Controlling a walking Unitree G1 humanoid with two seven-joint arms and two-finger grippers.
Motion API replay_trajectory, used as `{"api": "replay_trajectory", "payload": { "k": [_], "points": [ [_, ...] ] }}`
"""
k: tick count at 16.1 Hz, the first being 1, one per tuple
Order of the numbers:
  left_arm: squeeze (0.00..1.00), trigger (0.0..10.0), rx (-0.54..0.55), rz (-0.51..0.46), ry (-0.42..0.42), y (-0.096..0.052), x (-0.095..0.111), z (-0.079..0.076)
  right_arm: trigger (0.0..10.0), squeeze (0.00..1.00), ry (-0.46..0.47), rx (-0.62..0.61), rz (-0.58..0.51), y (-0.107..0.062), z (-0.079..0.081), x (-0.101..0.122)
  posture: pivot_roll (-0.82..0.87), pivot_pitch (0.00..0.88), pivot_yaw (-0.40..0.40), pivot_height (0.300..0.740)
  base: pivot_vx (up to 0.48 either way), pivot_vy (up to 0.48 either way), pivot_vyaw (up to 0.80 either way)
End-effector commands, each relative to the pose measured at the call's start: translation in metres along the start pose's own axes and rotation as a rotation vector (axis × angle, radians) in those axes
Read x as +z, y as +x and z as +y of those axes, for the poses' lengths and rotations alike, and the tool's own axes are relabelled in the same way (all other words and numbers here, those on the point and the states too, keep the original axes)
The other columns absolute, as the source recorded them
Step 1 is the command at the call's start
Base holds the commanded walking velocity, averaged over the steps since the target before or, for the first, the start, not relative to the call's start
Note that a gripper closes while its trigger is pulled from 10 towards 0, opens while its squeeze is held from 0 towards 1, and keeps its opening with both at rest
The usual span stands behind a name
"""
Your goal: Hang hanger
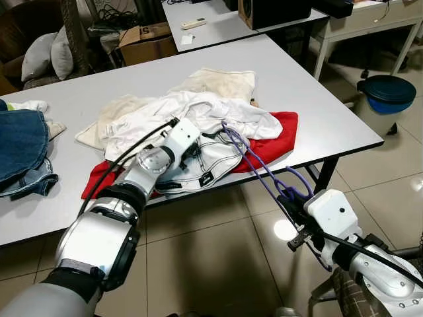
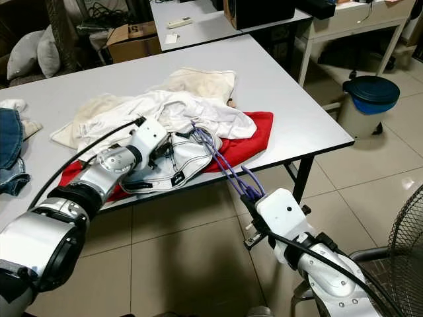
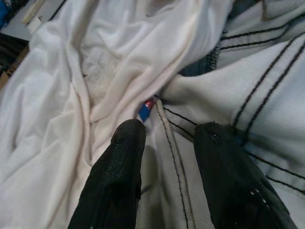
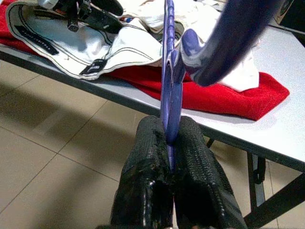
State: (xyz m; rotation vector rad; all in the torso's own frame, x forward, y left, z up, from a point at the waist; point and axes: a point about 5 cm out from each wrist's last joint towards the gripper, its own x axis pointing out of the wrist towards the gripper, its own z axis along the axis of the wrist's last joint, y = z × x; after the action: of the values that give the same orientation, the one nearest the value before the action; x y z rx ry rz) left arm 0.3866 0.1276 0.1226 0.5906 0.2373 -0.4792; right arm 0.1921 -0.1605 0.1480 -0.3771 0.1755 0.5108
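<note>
I have my right gripper pinching the purple hanger, left gripper spread on the white garment at ten o'clock; hanging remains.

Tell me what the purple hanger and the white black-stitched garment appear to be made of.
The purple hanger, clamped in the right gripper, looks like glossy plastic or plastic-coated wire: thin, smooth, with bright reflections. The white garment in front of the left gripper looks like soft woven or knit cotton-type fabric: matte, creased, with black contrast stitching; exact fibre can't be told.
</note>
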Motion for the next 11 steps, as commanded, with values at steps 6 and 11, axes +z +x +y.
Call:
{"api": "replay_trajectory", "payload": {
  "k": [6,11],
  "points": [
    [0.00,10.0,0.158,0.103,0.043,-0.005,-0.017,0.011,10.0,0.00,-0.006,0.019,-0.003,-0.003,0.003,0.004,-0.27,0.044,0.182,0.740,0.000,0.000,0.00],
    [0.00,10.0,0.167,0.084,0.042,-0.001,-0.011,0.005,10.0,0.00,-0.005,0.023,-0.003,-0.002,0.004,0.004,-0.28,0.053,0.178,0.740,0.000,0.000,0.00]
  ]
}}
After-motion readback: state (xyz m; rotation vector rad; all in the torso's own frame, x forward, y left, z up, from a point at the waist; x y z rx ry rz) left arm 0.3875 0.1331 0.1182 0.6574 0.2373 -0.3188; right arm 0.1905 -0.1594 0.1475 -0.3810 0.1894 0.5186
